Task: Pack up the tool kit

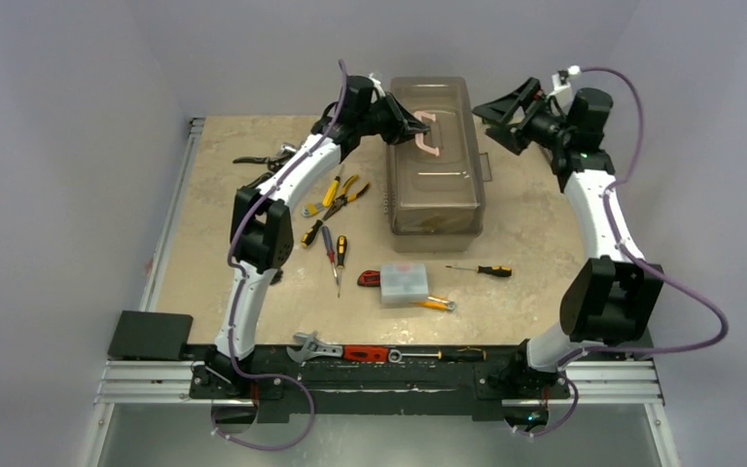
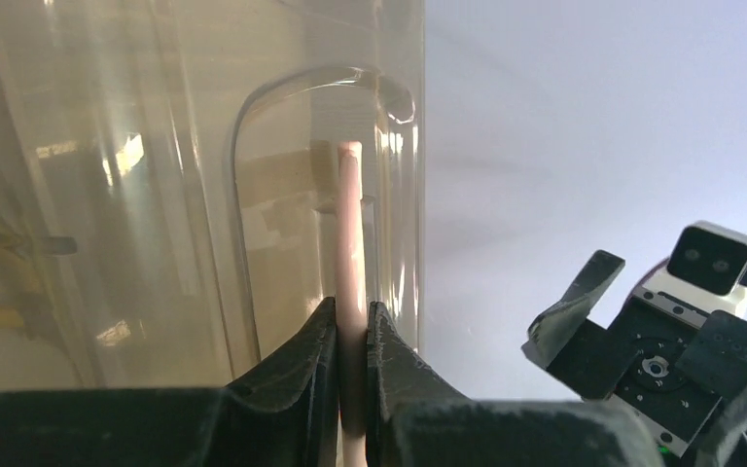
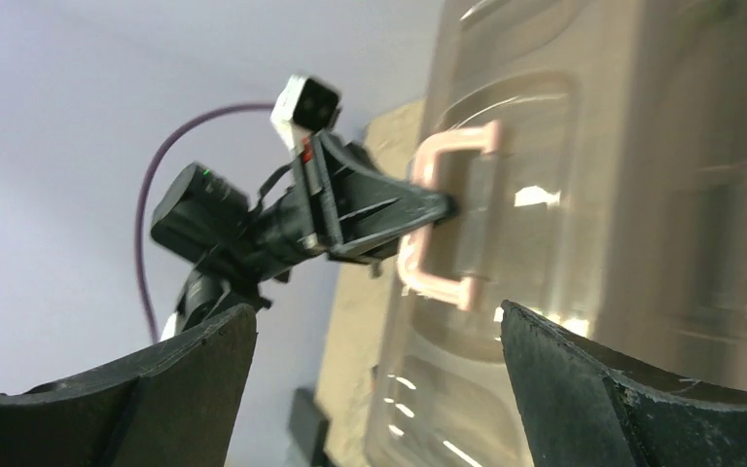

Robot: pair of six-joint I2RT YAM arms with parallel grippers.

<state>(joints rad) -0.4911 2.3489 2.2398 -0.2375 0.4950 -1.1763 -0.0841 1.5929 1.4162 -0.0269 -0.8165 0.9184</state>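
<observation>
The left gripper (image 2: 352,316) pinched the handle (image 2: 349,224) atop the closed toolbox (image 1: 438,185), the right gripper (image 3: 374,321) gaped empty just right of it, tools (image 1: 336,199) lay left; opening seemed in hand, needing an upward pull.

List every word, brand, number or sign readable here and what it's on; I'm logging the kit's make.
No text is readable in any view.
Beige plastic toolbox with a smoky translucent lid: pale specks on its left wall, too small to read.
Pinkish handle in the left end effector: plain.
Small flat grey case: no legible label.
</observation>
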